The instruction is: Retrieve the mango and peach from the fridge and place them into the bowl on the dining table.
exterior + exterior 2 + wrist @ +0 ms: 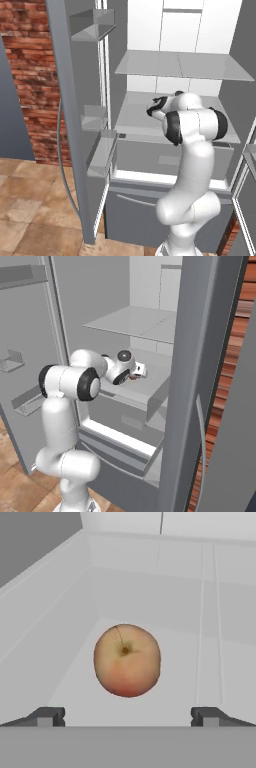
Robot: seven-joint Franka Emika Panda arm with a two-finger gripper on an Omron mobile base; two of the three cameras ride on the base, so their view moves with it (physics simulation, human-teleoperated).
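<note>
The peach (127, 660), round and orange-pink with a redder underside and a dark stem dimple, lies on the white floor of a fridge shelf, dead ahead of my gripper (129, 716). The gripper is open; its two dark fingertips (50, 716) stand wide apart on either side, short of the fruit and not touching it. From the right base view, the hand (136, 370) reaches into the middle shelf of the open grey fridge (200, 381). The mango, the bowl and the dining table are out of view.
Both fridge doors stand open, the left door (75, 125) with its shelf bins close to my arm. A glass shelf (180, 65) hangs above the hand. The shelf's side wall (45, 612) rises left of the fruit. A brick wall (30, 75) stands at left.
</note>
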